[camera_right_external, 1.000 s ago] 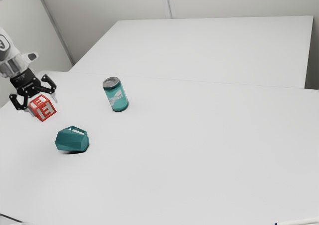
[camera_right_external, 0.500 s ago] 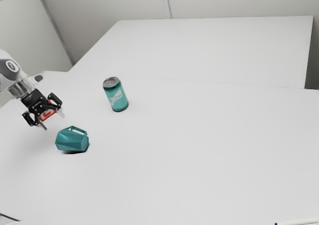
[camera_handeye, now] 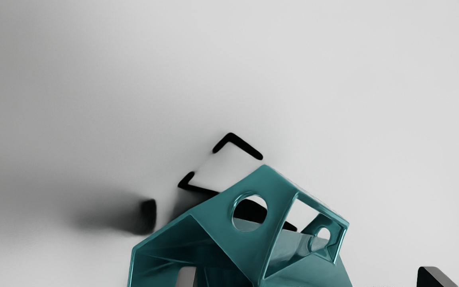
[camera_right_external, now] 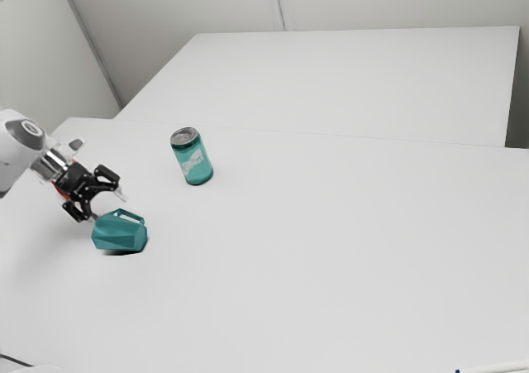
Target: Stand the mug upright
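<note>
The wrist view crops the mug (camera_handeye: 269, 187); arm hides most red block (camera_right_external: 62, 193).

There is one mug (camera_right_external: 118, 234), one can (camera_right_external: 193, 160) and one red block (camera_right_external: 61, 193).

A smooth white table (camera_right_external: 331, 265) is supporting a faceted teal mug (camera_right_external: 118, 234) lying on its side, a turquoise cylindrical can (camera_right_external: 193, 160) standing upright apart from it, and a red block (camera_right_external: 63, 193), mostly hidden.

The hand (camera_right_external: 107, 207) slants downward from the arm (camera_right_external: 21, 145), its two fingers (camera_handeye: 186, 278) parted (and widely, too).
</note>
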`<state>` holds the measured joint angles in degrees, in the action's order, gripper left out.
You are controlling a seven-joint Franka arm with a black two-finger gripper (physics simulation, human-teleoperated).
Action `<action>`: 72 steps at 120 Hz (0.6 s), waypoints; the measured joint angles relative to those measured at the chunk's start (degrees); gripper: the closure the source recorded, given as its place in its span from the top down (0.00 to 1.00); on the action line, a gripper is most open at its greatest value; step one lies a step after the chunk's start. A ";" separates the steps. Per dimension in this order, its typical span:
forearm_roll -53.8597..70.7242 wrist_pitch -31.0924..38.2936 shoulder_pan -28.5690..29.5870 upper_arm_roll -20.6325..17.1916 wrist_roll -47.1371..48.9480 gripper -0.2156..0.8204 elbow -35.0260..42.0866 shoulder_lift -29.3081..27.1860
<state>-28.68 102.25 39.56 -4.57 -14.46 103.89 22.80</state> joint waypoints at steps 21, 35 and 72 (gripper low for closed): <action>-3.91 -0.12 0.00 0.00 -1.96 0.79 2.60 0.00; -5.18 -0.18 0.00 -0.07 -2.94 0.66 3.21 0.00; -5.44 -0.25 -0.33 -0.36 -4.57 0.17 3.03 -0.71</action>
<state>-34.12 102.01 39.22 -4.93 -19.02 106.91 22.09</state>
